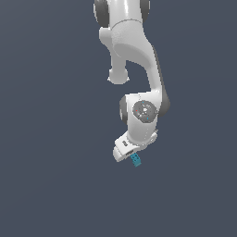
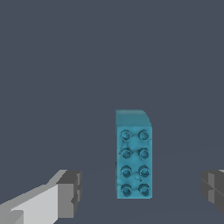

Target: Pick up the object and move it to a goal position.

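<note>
Spread wide, the gripper holds nothing: in the wrist view its two dark-padded fingers stand well apart on either side of the teal-blue brick, and neither touches it. All around is one flat, unbroken slate-grey surface, the same dull colour from edge to edge, with no wall or seam to be made out. From the exterior view the white arm bends down from above and its hand sits just over the brick, which peeks out beneath it, tiny against the hand. The brick lies flat, studs up, two rows of four. Its long axis runs crosswise to the line between the fingers, so they flank its long sides, with its far end pointing away from the wrist camera.
</note>
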Available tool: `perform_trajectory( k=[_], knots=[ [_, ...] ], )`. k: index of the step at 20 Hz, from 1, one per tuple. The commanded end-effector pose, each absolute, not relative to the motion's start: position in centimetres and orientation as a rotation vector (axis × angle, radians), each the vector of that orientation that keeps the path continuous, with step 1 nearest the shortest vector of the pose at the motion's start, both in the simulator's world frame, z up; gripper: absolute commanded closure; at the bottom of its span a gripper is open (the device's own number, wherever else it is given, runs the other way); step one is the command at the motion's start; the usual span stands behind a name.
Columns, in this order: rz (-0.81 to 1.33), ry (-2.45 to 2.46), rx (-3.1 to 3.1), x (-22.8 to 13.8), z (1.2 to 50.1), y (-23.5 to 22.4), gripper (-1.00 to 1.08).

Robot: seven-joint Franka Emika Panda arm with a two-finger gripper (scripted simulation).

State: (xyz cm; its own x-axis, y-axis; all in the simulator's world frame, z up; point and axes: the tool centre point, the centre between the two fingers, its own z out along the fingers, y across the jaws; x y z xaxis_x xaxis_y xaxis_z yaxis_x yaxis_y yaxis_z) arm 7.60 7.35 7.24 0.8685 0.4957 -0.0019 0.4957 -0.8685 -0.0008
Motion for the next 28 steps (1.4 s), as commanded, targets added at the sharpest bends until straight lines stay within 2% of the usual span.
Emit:
perform_trajectory(
  k=[1, 11, 17, 18, 28],
  knots=[
    [0.003, -0.806, -3.036, 7.6, 7.1, 7.3, -0.92],
    [0.0, -0.813, -3.035, 7.6, 2.9, 7.4, -0.92],
    [0.0, -0.813, -3.035, 7.7, 2.2, 7.4, -0.92],
    [0.0, -0.813, -3.035, 7.7, 2.2, 7.4, 1.08],
    [0.001, -0.813, -3.035, 7.7, 2.2, 7.4, 1.08]
  ],
)
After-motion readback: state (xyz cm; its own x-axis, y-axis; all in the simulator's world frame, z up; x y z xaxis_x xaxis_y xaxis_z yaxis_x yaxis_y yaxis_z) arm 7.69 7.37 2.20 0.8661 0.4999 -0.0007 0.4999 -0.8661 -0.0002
